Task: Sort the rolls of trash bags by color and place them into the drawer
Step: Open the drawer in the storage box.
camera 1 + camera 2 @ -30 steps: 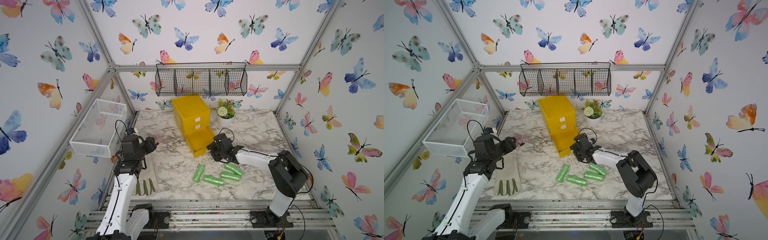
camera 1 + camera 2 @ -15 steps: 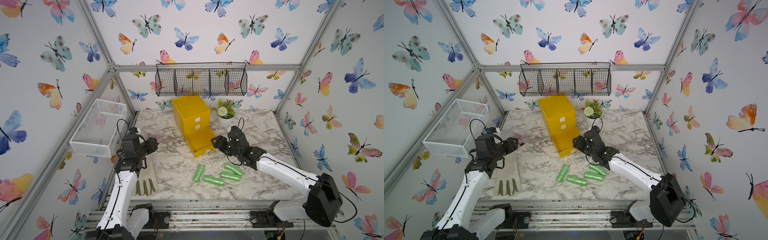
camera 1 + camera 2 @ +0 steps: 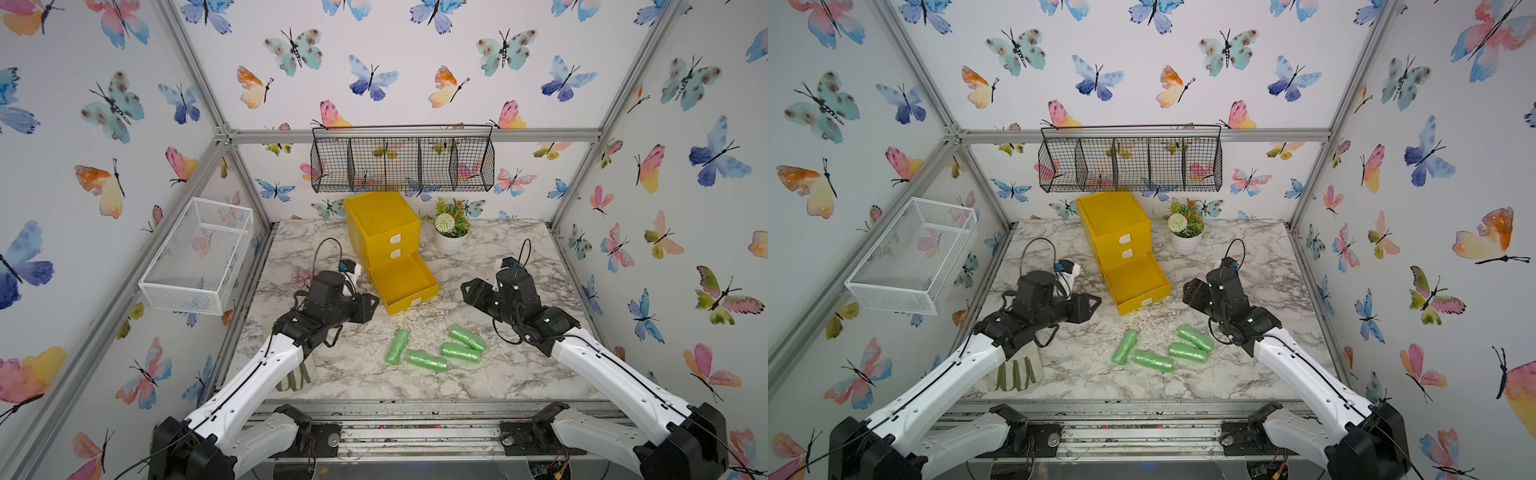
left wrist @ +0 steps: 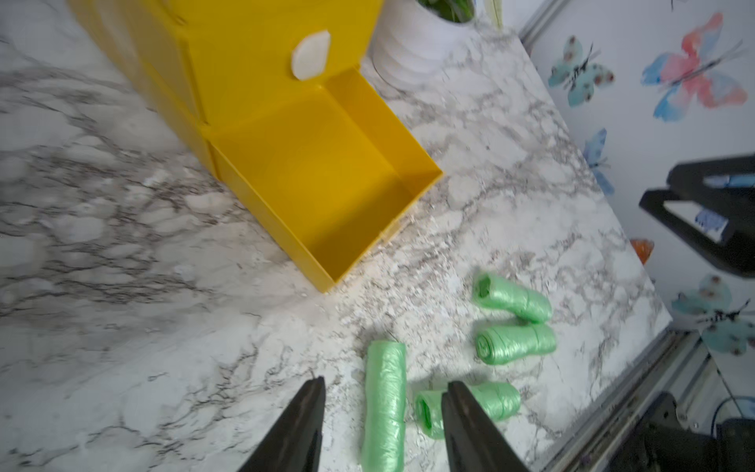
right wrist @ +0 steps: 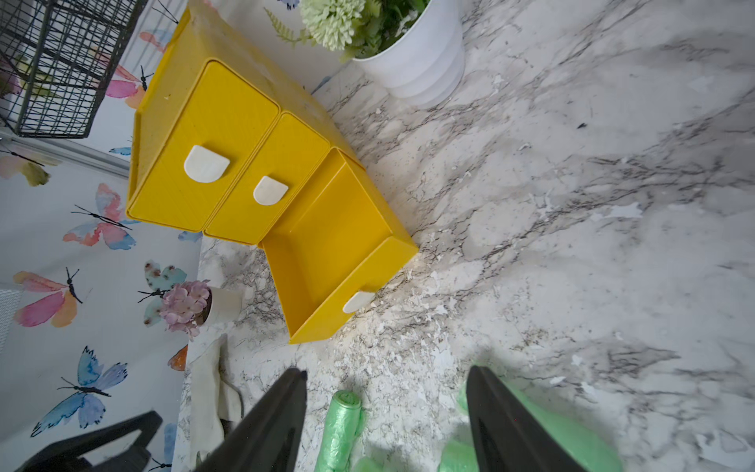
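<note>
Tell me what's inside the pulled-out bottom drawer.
The bottom drawer shows only bare yellow floor. The two upper drawers are shut, contents hidden.

Can see four green rolls of trash bags (image 3: 1152, 360) on the table (image 3: 1084, 370), just near-side of the drawer's (image 3: 1119, 226) pulled-out bottom tier (image 3: 1133, 282).

Left pincer (image 3: 371, 304) and right pincer (image 3: 467, 291) hover, jaws parted.
</note>
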Robot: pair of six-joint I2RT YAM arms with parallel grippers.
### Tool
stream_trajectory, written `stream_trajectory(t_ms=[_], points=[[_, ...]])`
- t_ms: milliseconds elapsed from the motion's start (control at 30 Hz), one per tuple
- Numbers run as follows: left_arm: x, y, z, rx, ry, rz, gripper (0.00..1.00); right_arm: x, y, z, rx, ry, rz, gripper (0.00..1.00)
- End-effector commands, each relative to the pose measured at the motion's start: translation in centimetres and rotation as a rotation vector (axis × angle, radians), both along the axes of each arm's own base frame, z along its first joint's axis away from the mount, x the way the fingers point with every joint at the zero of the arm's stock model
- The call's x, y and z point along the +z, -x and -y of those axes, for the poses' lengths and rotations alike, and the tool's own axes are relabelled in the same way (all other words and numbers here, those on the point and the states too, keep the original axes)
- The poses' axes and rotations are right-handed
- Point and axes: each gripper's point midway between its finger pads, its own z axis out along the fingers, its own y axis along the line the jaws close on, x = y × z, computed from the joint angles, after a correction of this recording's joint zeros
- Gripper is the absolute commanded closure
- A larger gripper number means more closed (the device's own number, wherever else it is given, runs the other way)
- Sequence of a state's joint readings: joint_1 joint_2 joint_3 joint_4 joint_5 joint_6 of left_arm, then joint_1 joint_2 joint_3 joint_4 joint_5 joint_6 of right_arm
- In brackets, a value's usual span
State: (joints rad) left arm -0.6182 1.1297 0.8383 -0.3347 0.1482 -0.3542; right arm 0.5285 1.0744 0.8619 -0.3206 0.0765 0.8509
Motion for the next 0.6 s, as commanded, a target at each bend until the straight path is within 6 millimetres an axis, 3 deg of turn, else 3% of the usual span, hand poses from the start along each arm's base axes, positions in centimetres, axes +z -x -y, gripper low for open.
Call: stream_trajectory(t_ms=[0, 233, 567], points=[[-2.9, 1.7, 1.4, -0.034, -0.115, -0.078, 0.5, 0.1, 0.7, 0.9, 0.021, 0.024, 0.0, 0.32], [-8.0, 4.1, 3.8, -0.161, -0.305, -0.184, 0.46, -0.4, 0.8, 2.0, 0.017, 0.033, -0.018, 0.32], [-12.8, 4.2, 3.1, -0.192, -0.489, -0.268, 0.43, -1.2, 0.4, 2.2, 0.019, 0.027, -0.039, 0.32]])
